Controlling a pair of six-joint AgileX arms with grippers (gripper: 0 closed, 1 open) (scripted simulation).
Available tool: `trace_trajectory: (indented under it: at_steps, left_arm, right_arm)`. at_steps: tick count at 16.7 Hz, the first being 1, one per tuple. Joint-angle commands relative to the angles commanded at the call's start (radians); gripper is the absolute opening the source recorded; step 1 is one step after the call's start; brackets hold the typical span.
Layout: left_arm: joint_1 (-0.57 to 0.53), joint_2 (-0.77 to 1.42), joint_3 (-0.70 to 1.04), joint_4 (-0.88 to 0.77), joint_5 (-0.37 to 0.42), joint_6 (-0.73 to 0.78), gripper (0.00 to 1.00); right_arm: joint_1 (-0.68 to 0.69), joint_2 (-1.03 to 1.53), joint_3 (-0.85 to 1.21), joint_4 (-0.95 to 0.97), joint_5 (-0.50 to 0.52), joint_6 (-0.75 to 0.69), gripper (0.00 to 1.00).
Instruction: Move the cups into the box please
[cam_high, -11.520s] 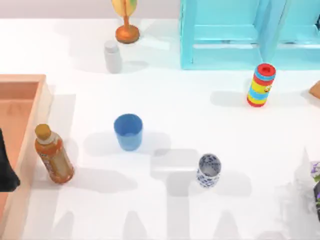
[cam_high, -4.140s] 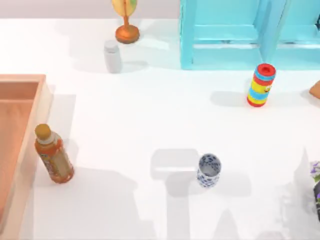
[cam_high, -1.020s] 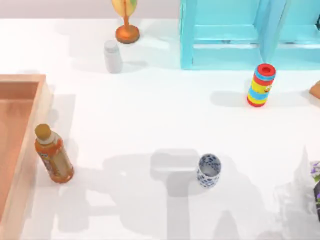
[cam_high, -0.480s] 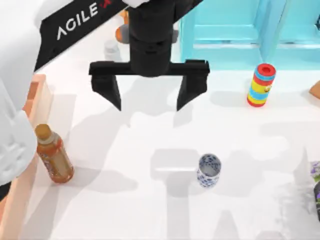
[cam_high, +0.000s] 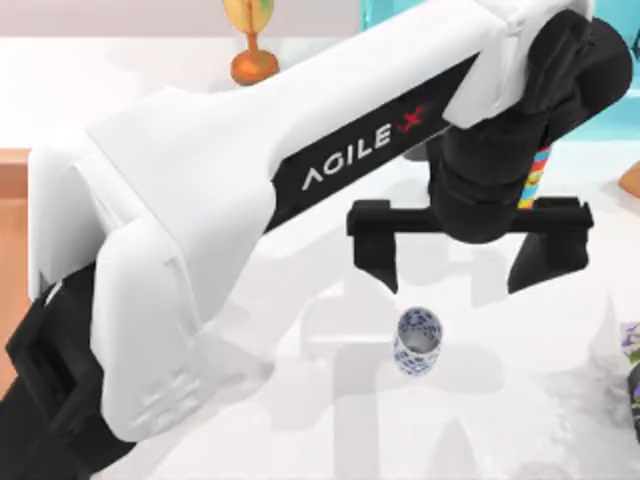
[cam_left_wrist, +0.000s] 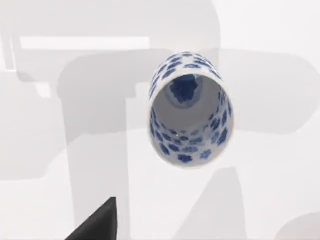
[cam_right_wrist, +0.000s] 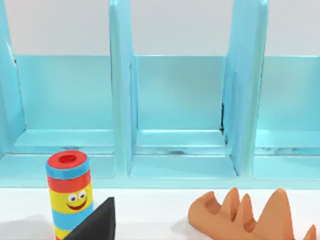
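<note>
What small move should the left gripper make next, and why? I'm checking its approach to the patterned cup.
Probably a short shift toward the near edge, then straight down. The left gripper hangs open above the table, just beyond the upright white floral cup, whose rim is not yet between the fingers.

I see a white table (cam_high: 250, 420). On it stand a blue-flowered white cup (cam_high: 417, 340), a striped can (cam_right_wrist: 68, 192) and a turquoise shelf (cam_right_wrist: 180, 115).

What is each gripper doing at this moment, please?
Left gripper: open, empty, poised above the white floral cup.
Right gripper: empty, facing the turquoise shelf.
</note>
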Motion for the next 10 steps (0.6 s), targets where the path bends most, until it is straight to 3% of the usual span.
trace_trajectory:
  at_steps: [5,10]
  left_arm:
    - [0.002,-0.004,-0.019,0.016,0.0,0.002,1.0]
    - [0.004,-0.016,-0.232,0.216,0.0,0.004,1.0]
  right_arm:
    - [0.0,0.0,0.0,0.0,0.0,0.0,1.0]
    - [0.0,0.0,0.0,0.0,0.0,0.0,1.0]
